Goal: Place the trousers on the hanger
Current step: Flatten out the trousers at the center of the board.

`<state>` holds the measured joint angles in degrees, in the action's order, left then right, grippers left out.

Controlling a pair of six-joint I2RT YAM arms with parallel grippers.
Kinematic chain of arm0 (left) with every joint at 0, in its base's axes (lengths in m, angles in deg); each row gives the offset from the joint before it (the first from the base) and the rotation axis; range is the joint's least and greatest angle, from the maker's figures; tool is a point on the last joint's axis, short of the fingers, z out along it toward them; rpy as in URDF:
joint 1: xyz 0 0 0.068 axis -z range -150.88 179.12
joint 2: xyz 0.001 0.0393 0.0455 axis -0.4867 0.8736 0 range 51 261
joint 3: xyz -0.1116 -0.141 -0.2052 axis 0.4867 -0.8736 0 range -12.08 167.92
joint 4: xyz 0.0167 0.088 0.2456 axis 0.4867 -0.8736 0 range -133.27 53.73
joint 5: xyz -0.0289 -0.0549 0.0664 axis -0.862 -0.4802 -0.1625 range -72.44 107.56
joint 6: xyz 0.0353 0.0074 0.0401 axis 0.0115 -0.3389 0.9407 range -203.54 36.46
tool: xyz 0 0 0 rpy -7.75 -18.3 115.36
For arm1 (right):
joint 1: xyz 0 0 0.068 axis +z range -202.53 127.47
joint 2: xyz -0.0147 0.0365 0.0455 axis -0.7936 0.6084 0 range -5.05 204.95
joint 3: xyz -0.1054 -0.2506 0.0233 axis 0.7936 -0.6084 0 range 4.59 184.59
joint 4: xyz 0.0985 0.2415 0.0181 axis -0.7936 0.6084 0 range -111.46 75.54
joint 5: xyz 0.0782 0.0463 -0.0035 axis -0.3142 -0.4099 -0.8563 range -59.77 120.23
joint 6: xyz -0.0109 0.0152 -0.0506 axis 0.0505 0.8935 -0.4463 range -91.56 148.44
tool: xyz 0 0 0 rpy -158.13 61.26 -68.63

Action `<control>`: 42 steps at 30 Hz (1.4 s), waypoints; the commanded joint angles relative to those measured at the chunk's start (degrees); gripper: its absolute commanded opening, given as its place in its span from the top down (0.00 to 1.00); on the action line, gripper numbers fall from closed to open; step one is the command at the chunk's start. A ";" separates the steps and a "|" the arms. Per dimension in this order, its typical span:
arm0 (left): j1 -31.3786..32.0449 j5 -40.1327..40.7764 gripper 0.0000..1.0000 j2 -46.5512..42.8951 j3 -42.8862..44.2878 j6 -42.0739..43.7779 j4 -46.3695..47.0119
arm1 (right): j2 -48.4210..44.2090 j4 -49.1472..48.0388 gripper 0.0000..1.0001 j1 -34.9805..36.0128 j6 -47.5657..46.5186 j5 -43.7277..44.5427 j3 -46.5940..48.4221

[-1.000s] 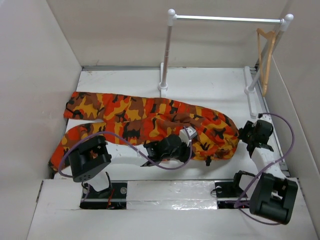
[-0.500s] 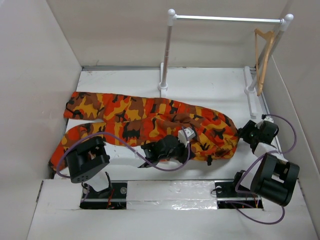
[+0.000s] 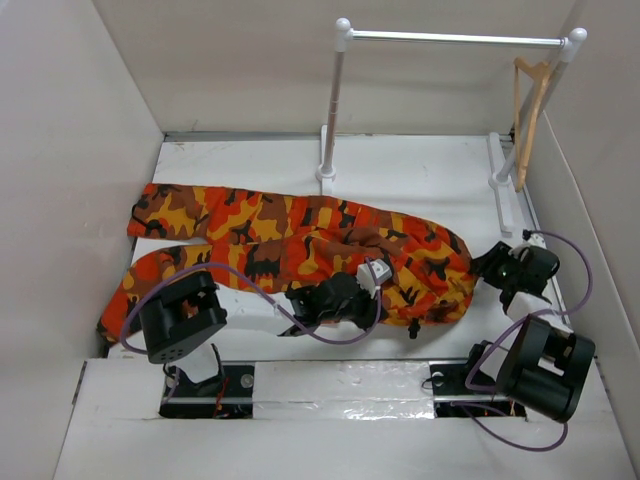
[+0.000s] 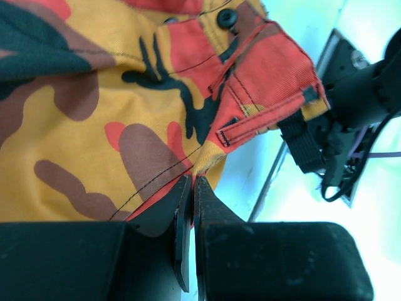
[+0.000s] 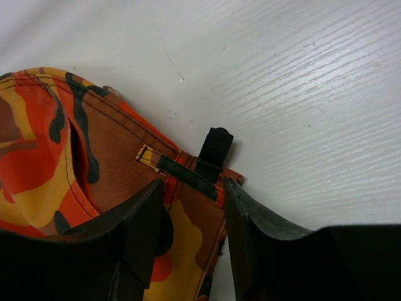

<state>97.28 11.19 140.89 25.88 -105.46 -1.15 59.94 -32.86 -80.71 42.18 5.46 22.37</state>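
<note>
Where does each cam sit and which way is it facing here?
Top external: above and behind the bases, looking down on the table; shows the left arm, right arm, trousers and the hanger by the rail.
Left wrist: looks along the left end effector, shut on the trousers' waistband edge; the right arm shows beyond.
Right wrist: looks down past the open right end effector at waistband and table.
Shared: both wrist views show the waistband's black strap.
</note>
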 commanded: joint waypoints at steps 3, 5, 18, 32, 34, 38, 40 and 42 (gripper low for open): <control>-0.13 1.63 1.00 0.29 1.86 0.20 -0.49 | -5.56 -1.97 0.52 -1.35 -1.78 -3.09 -1.52; -0.13 1.19 1.00 0.38 1.77 0.11 -0.22 | -9.42 0.48 0.50 -0.65 -3.45 -2.56 -1.87; -0.13 1.10 1.00 0.02 1.86 0.29 0.30 | -2.08 6.48 0.46 0.15 -5.21 2.64 2.52; -0.13 0.75 1.00 1.26 1.16 0.73 1.45 | 5.32 -5.27 1.00 0.76 0.13 -1.15 1.73; -0.13 0.40 1.00 1.52 1.24 0.82 1.54 | 4.10 -8.54 1.00 0.76 2.51 -1.77 1.12; -0.13 -1.97 1.00 3.01 3.87 1.52 1.18 | -0.21 -13.91 1.00 0.76 9.10 0.15 2.95; -0.13 -3.20 1.00 4.68 5.72 1.70 1.53 | -1.70 -14.88 1.00 0.76 9.82 2.44 5.23; -0.13 -6.19 1.00 7.21 9.58 1.70 2.15 | -1.19 -14.79 1.00 0.76 9.82 7.00 9.28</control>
<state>97.26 9.02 146.40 30.29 -104.87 -1.79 59.70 -39.20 -80.51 49.13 6.99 25.60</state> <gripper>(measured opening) 0.010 0.023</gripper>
